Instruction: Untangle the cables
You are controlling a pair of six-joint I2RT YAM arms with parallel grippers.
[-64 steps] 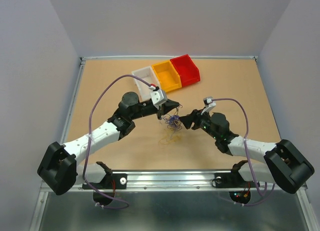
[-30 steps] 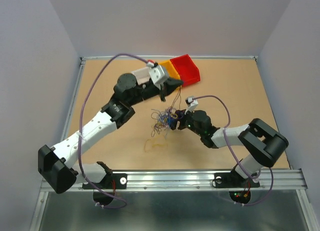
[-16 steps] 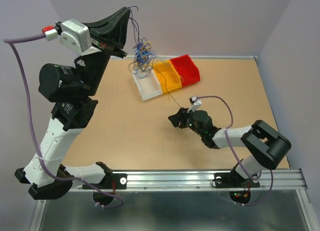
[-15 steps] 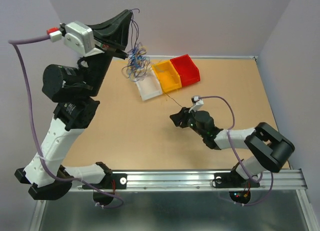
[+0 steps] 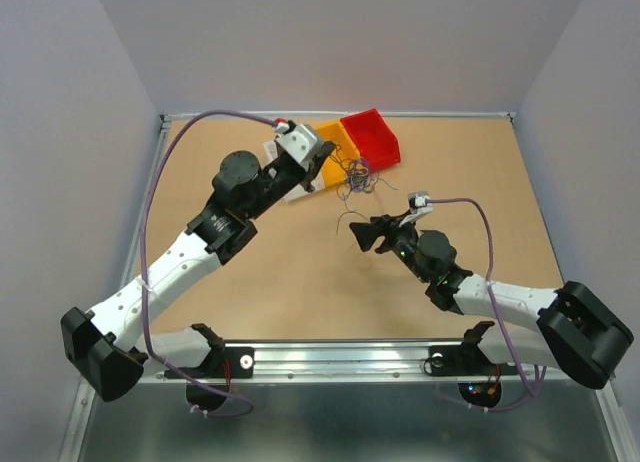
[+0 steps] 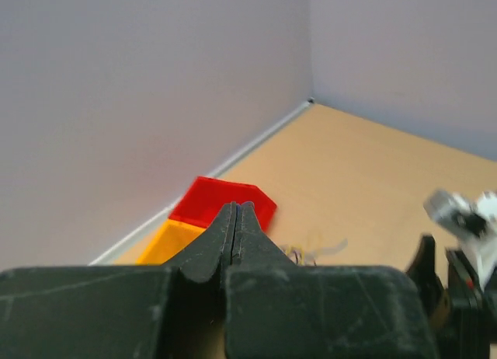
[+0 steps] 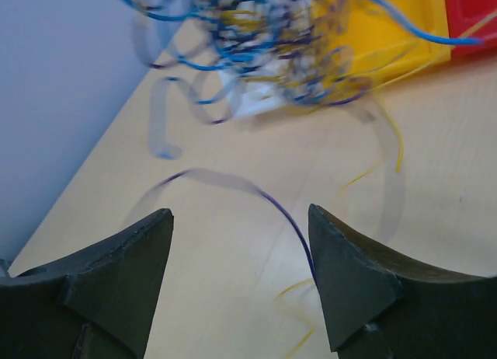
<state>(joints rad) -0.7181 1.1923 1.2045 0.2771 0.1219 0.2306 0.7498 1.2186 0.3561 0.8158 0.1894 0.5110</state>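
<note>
The cables [image 5: 356, 175] are a loose tangle of thin blue, yellow and purple wires hanging in the air from my left gripper. My left gripper [image 5: 333, 165] is high above the table, its jaws pressed shut, with a trace of blue wire at the tips [image 6: 236, 207]. Wire ends show below it in the left wrist view [image 6: 307, 255]. My right gripper [image 5: 358, 232] is open a short way in front of the tangle. In the right wrist view a purple wire [image 7: 283, 211] arcs between its open fingers [image 7: 241, 215], and the tangle [image 7: 272, 40] lies beyond.
A red bin [image 5: 372, 140] stands right of the yellow bin near the back edge. A white bin [image 7: 248, 99] sits left of them, mostly covered by my left arm in the top view. Walls close the table at the back and sides.
My left arm has risen high above the table, bringing the tangle up with it. My right gripper has stayed open near the table's middle.
</note>
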